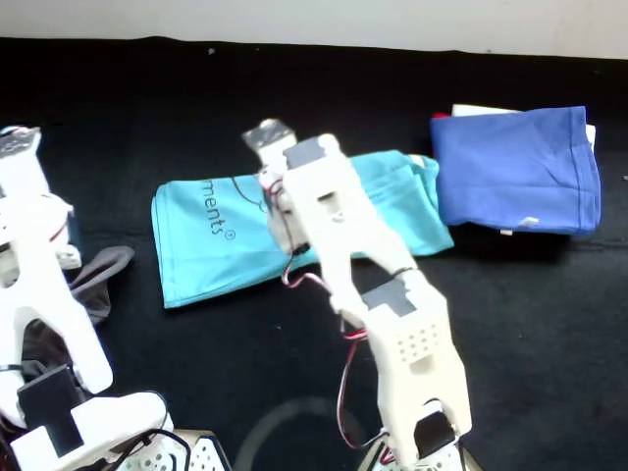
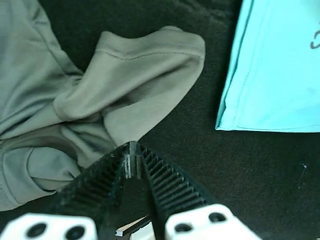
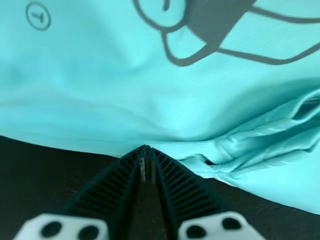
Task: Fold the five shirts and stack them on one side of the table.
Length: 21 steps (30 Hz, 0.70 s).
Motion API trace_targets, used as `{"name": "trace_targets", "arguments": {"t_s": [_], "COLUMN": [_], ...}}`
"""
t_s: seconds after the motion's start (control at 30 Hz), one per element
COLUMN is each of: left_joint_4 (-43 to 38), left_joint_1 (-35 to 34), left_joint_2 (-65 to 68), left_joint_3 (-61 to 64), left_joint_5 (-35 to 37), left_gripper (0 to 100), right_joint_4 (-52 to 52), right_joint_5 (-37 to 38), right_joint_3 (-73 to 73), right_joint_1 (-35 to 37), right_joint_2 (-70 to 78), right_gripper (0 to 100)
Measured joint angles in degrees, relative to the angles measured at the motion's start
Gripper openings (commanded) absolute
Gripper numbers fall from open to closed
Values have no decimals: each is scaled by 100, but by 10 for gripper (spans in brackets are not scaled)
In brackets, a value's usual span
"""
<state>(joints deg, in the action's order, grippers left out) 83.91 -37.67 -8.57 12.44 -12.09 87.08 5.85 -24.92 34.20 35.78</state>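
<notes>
A cyan shirt [image 1: 216, 235] lies folded into a long strip across the middle of the black table. My right gripper [image 3: 145, 152] is shut, its tips at the near edge of the cyan shirt [image 3: 150, 90], where the hem is bunched; the right arm [image 1: 343, 226] stretches over it. A crumpled grey shirt [image 1: 103, 275] lies at the left beside the left arm [image 1: 39, 265]. My left gripper [image 2: 132, 152] is shut, its tips just off a fold of the grey shirt [image 2: 125, 75]. A folded blue shirt [image 1: 515, 167] tops a stack at the right.
White and red edges [image 1: 471, 111] show under the blue shirt. A corner of the cyan shirt [image 2: 270, 75] lies a short way from the grey one. Bare black tabletop [image 1: 216, 363] spreads in front of the shirts. A pale wall borders the far edge.
</notes>
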Motion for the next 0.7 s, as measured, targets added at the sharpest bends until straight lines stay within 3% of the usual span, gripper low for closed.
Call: {"name": "trace_targets", "arguments": {"t_s": [0.37, 0.6, 0.7], "left_joint_4": [35, 35, 35], "left_joint_1": [-44, 70, 457], "left_joint_2": [0, 9, 26], "left_joint_3": [0, -9, -9], "left_joint_5": [0, 18, 299], "left_gripper": [9, 14, 88], "right_joint_4": [-158, 9, 237], "right_joint_5": [0, 0, 149], "right_joint_3": [615, 633, 651], "right_joint_1": [44, -44, -246], "right_joint_2": [-97, -1565, -2330], "right_gripper": [5, 9, 89]}}
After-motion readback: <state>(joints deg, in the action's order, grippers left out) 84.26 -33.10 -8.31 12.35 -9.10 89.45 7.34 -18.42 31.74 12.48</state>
